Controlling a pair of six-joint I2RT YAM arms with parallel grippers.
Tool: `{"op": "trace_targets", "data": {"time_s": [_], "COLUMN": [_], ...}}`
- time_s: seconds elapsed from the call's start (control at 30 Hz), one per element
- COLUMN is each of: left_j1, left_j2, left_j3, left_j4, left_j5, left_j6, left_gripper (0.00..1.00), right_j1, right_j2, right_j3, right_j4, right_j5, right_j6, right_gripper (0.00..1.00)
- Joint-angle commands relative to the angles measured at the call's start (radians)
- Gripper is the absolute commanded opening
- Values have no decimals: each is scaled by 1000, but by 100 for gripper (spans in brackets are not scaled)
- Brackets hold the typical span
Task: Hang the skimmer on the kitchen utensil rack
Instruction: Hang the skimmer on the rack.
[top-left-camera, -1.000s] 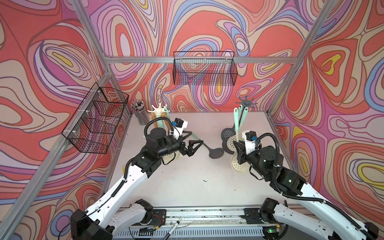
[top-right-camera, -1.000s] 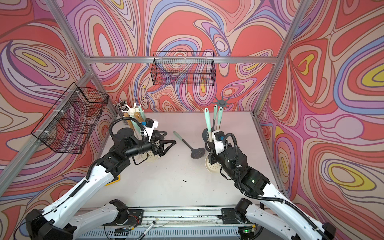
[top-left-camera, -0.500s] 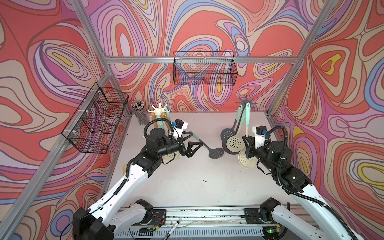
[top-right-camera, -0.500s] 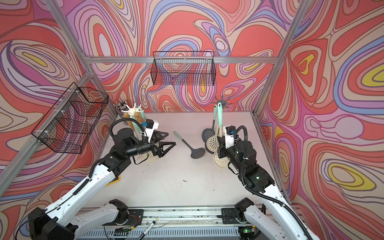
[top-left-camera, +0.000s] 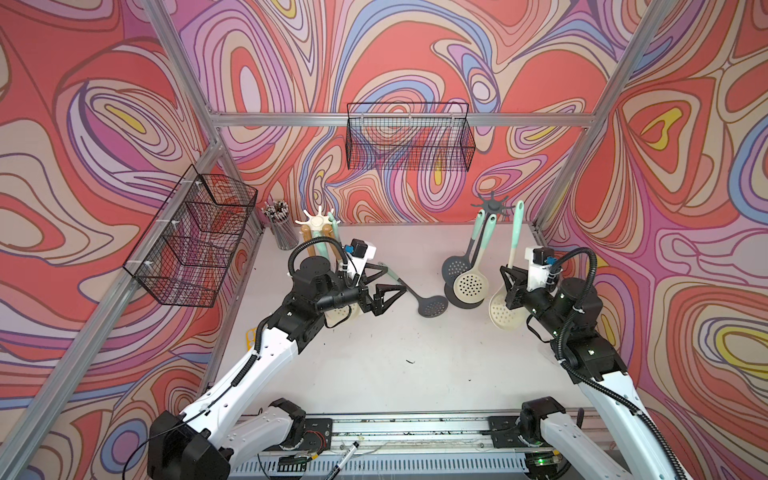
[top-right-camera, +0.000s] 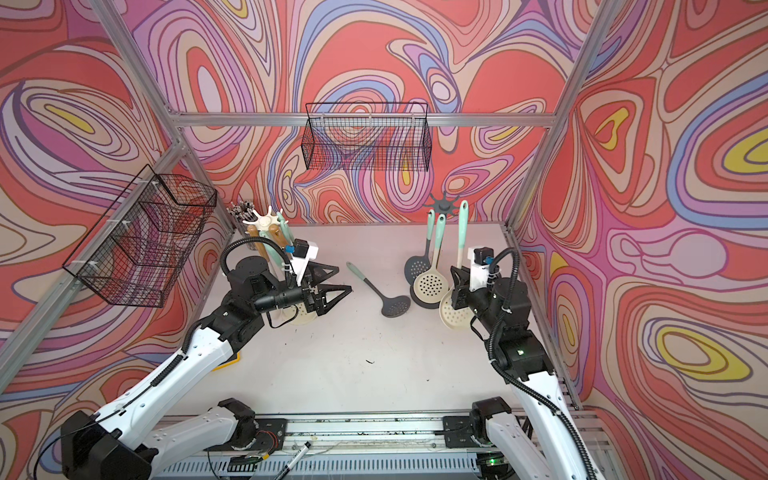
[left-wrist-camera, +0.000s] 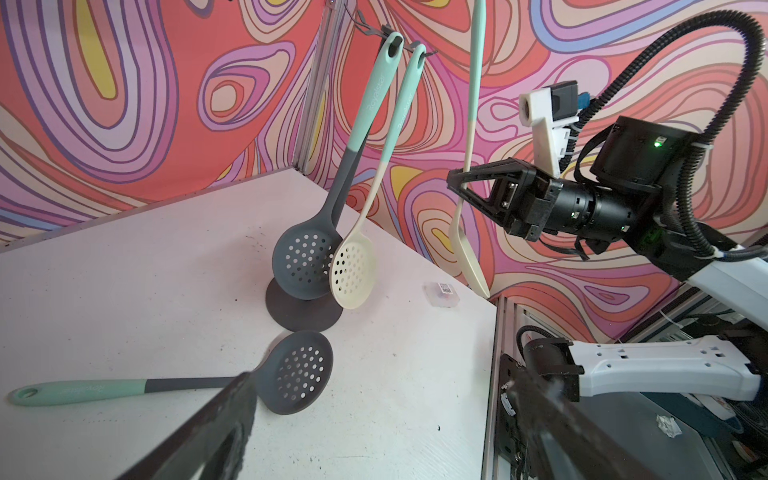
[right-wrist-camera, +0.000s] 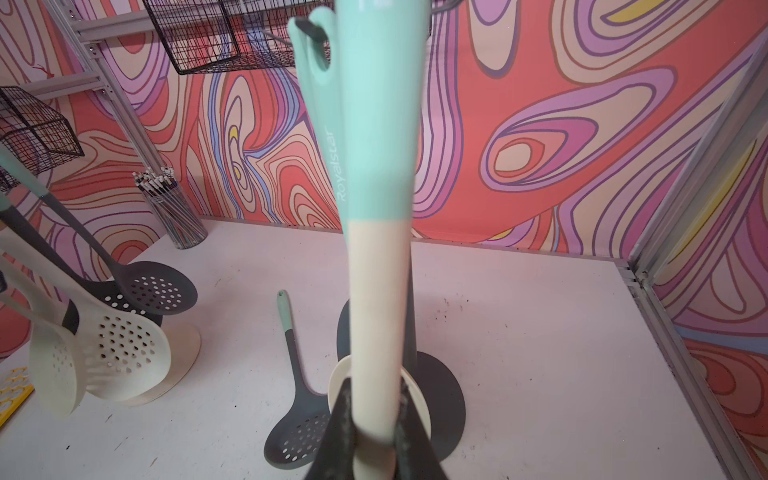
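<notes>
White tabletop (top-left-camera: 395, 374); dark skimmer (top-left-camera: 432, 306) lying flat; hung skimmers (top-left-camera: 469, 286) crowd rack (top-left-camera: 492, 204)

Left arm (top-left-camera: 249, 365) and right arm (top-left-camera: 615, 399): white shells on the long links, black joints, small holes along the shells. Left claw (top-left-camera: 397, 279), right claw (left-wrist-camera: 457, 189): black, hollow triangular fingers (left-wrist-camera: 482, 169). Behind each claw, a black ribbed cable (top-left-camera: 297, 253) in a loop. Above the claw, white mount (left-wrist-camera: 544, 108) with blue plug (left-wrist-camera: 583, 99). Green light (left-wrist-camera: 656, 144) behind right claw.
</notes>
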Motion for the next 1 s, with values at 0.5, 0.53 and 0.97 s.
{"op": "trace_targets", "data": {"time_s": [0.5,0.53,0.97], "left_j1": [18,18,23], "left_j2": [17,18,29], "left_j3": [-22,-22,-23], "left_j4": [74,75,97], "left_j5": [62,63,82], "left_j6": [-29,-29,-47], "left_gripper": [98,99,98], "right_j1": [-12,-12,-13], "right_j2": [20,21,42], "right_j3": [-103,-105,-131], "right_j4": [120,120,127], "right_j5": [-19,-16,-35], "right_j6": [14,15,17], "right_gripper": [12,12,13]}}
